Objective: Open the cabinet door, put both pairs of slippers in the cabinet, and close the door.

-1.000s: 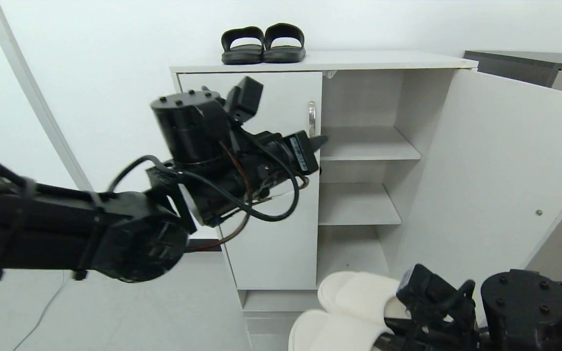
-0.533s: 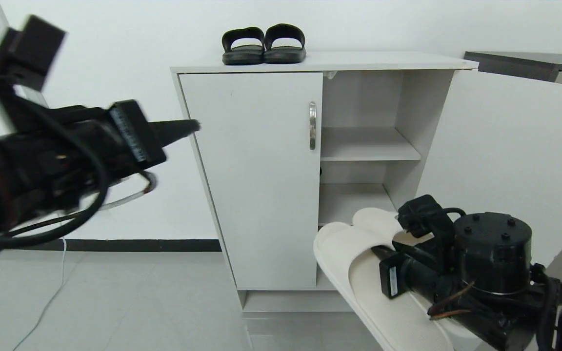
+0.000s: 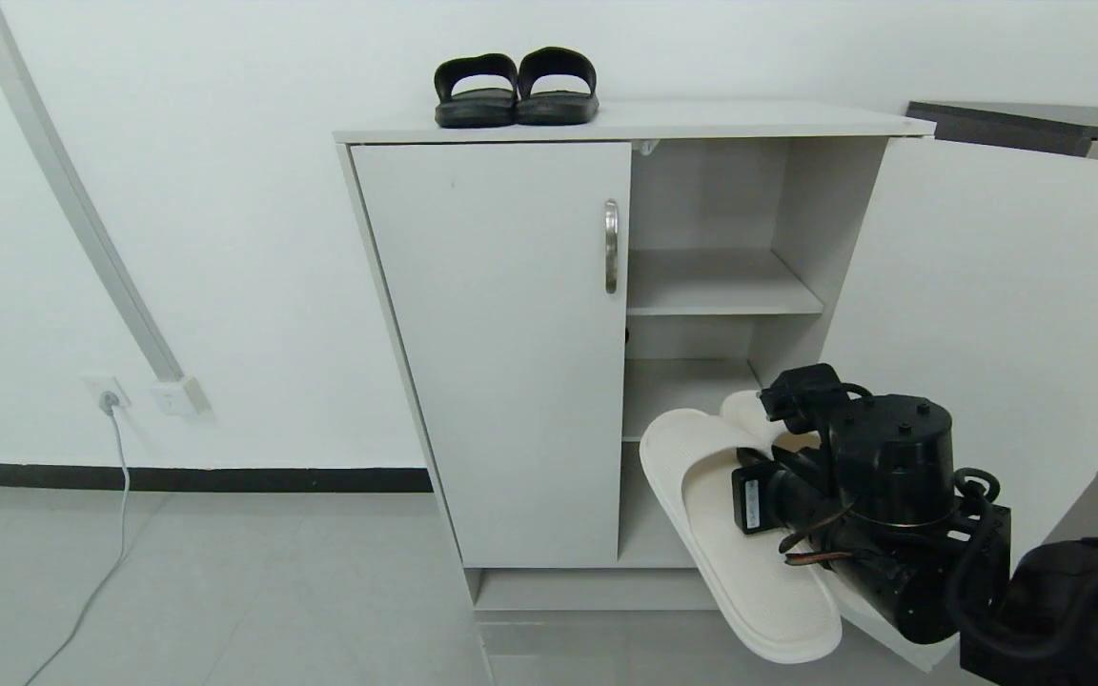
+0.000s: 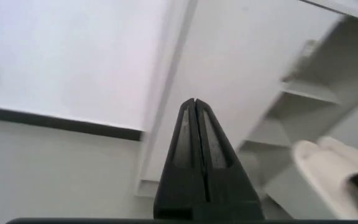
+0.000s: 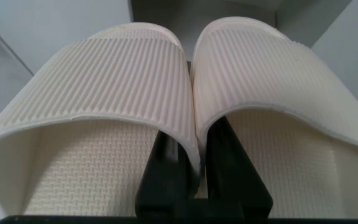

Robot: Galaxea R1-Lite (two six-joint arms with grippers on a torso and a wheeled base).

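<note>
A white cabinet (image 3: 492, 362) stands against the wall, its left door shut and its right door (image 3: 987, 314) swung wide open, baring two shelves (image 3: 716, 286). A pair of black slippers (image 3: 516, 88) sits on the cabinet top. My right gripper (image 3: 749, 486) is shut on a pair of white slippers (image 3: 740, 534), held tilted in front of the lower compartment. In the right wrist view, the right gripper (image 5: 191, 149) pinches the touching inner sides of the white slippers (image 5: 129, 81). My left gripper (image 4: 195, 106) is shut on nothing, off to the left of the cabinet, higher than the right gripper.
A metal handle (image 3: 611, 246) runs along the shut door's edge. A wall socket with a cable (image 3: 109, 395) and a slanted conduit (image 3: 63, 191) are at the left. Dark grey furniture (image 3: 1016, 124) stands behind the open door. Bare floor (image 3: 225, 591) lies before the cabinet.
My left arm has swung away to the left, out of the head view. The right arm has risen and moved toward the cabinet opening with the white slippers.
</note>
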